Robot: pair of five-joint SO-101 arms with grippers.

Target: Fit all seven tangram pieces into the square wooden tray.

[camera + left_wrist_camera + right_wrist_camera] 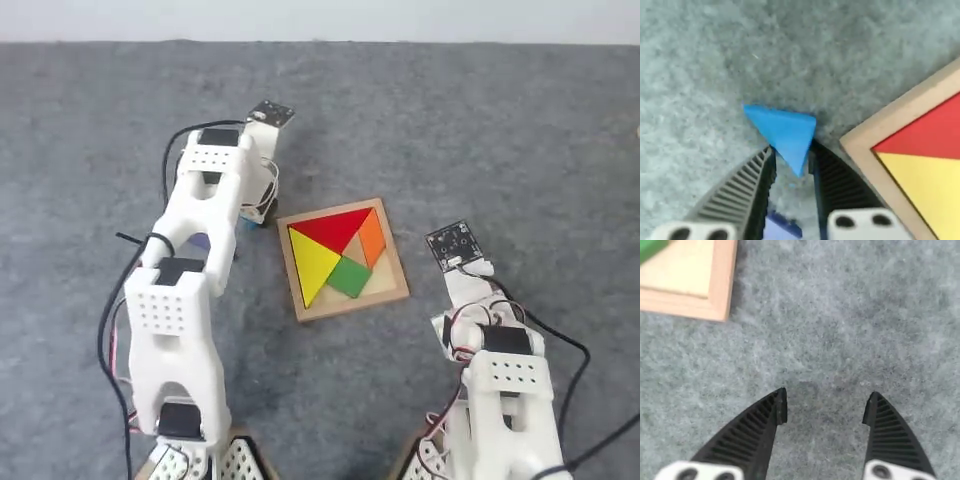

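Plainly found the wooden tray lying flat on the grey carpet, turned a little askew. Counted 4 pieces inside it: red triangle along the far side, yellow triangle along the left side, orange piece against the right rim, green square tucked below the red and touching the yellow. Saw bare wood in the tray's near right part.

Spotted the blue triangle outside the tray, on the carpet just beside the far left corner; could not tell whether touching the rim or a hair apart. Caught the left gripper down at the carpet, fingers drawn in on 1 corner of that blue triangle, pinching it from both sides.

Found the right gripper low over the carpet, near 1 corner of the tray on its right side, fingers spread wide apart, gripping no piece.
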